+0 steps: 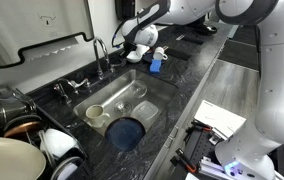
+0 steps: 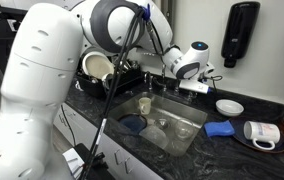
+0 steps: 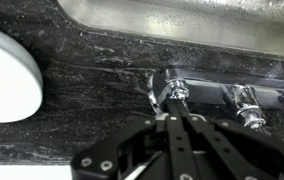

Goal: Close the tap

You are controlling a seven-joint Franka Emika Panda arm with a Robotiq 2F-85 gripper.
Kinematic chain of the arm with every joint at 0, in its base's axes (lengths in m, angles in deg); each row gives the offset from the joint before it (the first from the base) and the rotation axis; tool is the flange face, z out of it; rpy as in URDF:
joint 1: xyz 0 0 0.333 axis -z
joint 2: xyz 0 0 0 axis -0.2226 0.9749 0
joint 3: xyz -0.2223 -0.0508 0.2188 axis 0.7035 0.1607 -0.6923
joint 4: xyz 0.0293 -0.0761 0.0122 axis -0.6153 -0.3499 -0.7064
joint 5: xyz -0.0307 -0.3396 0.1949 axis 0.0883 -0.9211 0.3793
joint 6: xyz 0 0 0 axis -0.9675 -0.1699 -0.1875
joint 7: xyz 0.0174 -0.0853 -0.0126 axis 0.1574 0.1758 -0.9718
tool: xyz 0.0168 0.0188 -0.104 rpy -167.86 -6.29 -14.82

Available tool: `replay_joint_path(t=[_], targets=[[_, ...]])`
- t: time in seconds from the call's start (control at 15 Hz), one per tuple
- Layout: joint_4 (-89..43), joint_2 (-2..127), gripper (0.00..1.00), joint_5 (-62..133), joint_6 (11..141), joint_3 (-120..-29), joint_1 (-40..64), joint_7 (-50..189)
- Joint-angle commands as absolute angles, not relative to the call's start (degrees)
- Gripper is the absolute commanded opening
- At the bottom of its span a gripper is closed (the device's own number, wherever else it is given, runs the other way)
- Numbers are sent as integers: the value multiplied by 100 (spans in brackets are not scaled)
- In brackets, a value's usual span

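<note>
Tap [image 1: 102, 60] near claw [image 3: 172, 118], closed together | sink [image 1: 134, 92] holds cup [image 1: 95, 113], blue bowl [image 1: 125, 132]

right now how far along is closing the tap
Done: the gripper is down at the chrome fittings along the sink edge, close to the tap. In hand: lining up, fingers together, no clear contact visible. Left: actually turning it off; whether water is running can't be seen.
</note>
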State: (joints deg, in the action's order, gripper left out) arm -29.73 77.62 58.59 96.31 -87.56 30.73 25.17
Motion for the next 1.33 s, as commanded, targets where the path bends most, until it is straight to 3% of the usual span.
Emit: replay_joint_path(t=[0.0,0.67,1.27], targets=[[-3038,7866,0,5699,10102,-8665,3069,2771],[-2989,8319,0,5074,11569,-8812,3188,3709],[-3153,8020,0,5264,11089,-9003,3372,3595]])
